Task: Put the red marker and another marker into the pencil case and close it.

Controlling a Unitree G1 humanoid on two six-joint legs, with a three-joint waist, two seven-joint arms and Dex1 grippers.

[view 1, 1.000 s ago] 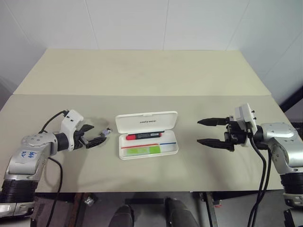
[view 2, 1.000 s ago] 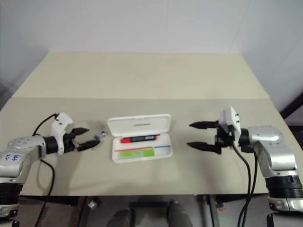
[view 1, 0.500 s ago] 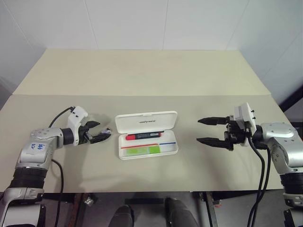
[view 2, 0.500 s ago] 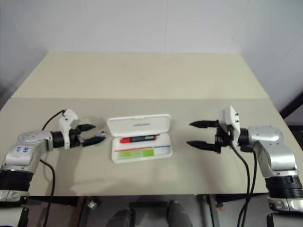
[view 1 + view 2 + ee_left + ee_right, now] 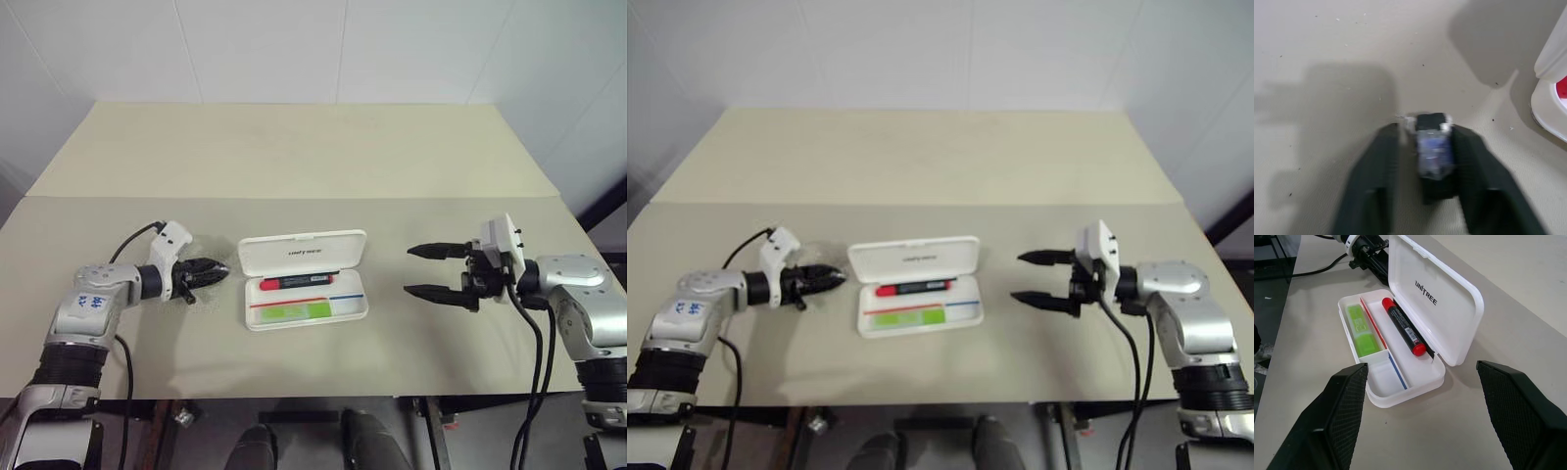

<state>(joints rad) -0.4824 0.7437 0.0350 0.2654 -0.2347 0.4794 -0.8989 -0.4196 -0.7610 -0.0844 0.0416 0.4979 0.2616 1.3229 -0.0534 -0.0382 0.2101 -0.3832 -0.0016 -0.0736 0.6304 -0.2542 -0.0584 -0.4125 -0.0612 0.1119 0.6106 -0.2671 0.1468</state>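
Observation:
The white pencil case (image 5: 304, 252) lies open at the table's middle, its lid standing up at the back. Inside lie the red marker (image 5: 299, 281) along the rear slot and the lime-green marker (image 5: 297, 312) in the front compartment; the right wrist view shows both, the red marker (image 5: 1403, 328) and the green one (image 5: 1361, 330). My left gripper (image 5: 220, 270) rests on the table just left of the case, its fingers pinched on a small black and bluish object (image 5: 1432, 147). My right gripper (image 5: 409, 271) hovers right of the case, open and holding nothing.
The beige table (image 5: 313, 157) runs far behind the case, with a seam across it. A black cable (image 5: 122, 245) loops behind my left wrist. Bare tabletop lies between the case and my right gripper.
My left gripper slid right toward the case and its fingers came together around the small object. The right gripper and the case kept still.

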